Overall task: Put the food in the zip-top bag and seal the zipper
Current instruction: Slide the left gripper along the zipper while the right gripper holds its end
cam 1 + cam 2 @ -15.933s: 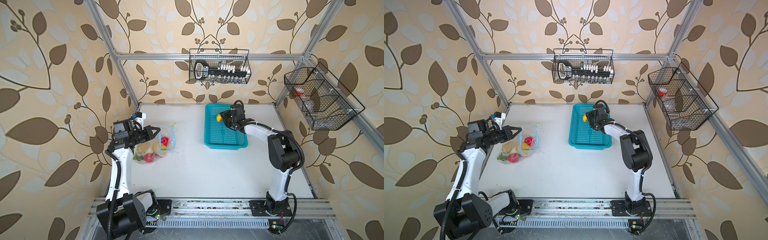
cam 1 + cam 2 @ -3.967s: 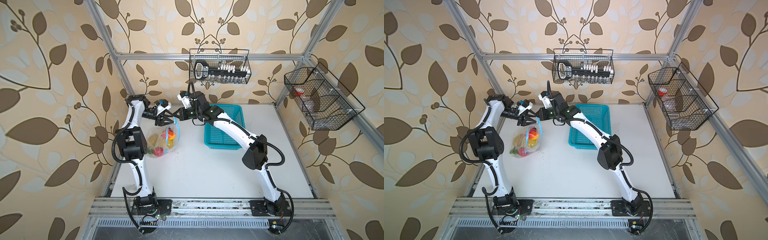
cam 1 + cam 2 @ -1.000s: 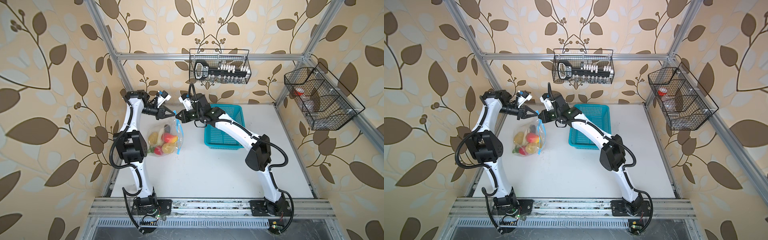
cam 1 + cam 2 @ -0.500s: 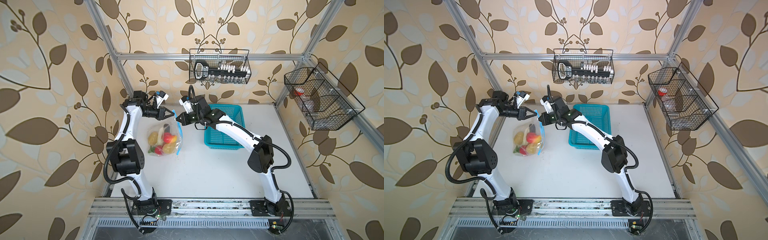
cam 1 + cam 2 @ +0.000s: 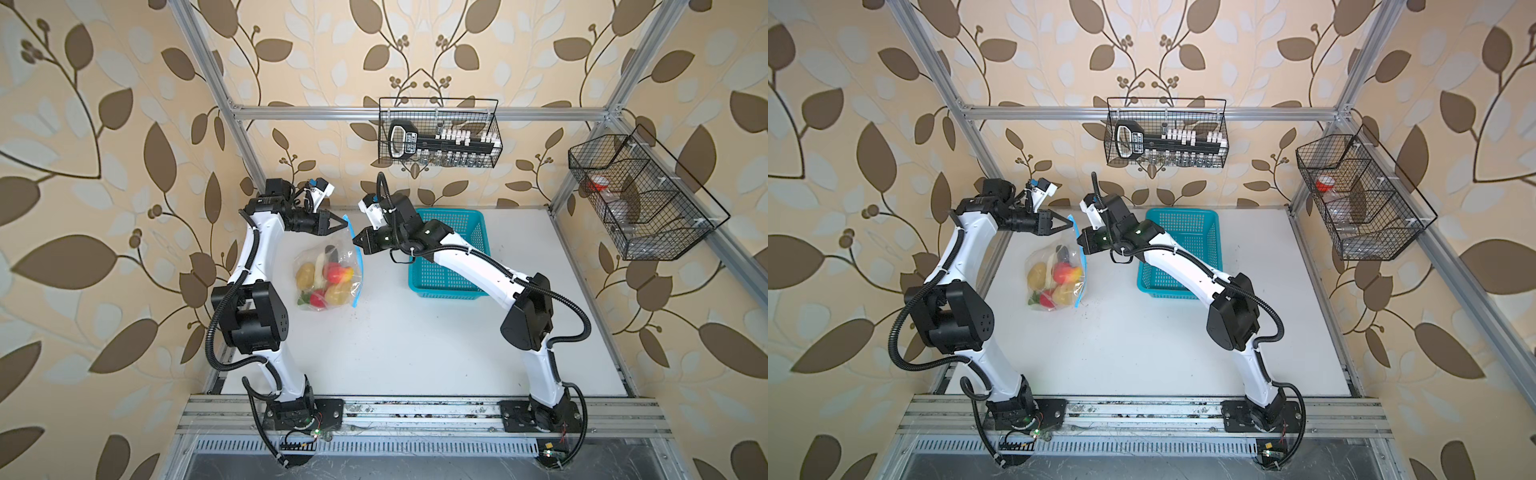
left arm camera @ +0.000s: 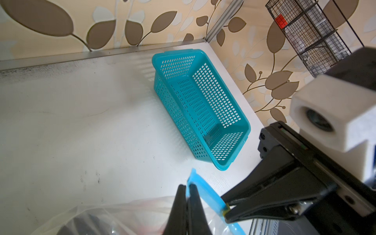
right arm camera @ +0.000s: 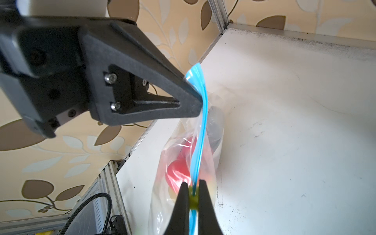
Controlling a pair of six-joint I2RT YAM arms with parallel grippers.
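Though left gripper (image 5: 345,227) and right gripper (image 5: 355,241) clamped on zipper (image 7: 204,126), bagged food (image 5: 338,273) half-hidden.

Table (image 5: 415,353) centre free — basket (image 5: 444,293) right; bag (image 5: 347,255) left

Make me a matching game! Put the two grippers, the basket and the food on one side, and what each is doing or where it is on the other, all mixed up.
Things:
1. left gripper
2. right gripper
3. basket
4. food

States:
A. inside the bag
B. shut on the yellow slider
C. empty, on the table
D. shut on the blue zipper, near its end

Pairs: 1-D, 2-B, 3-C, 4-A
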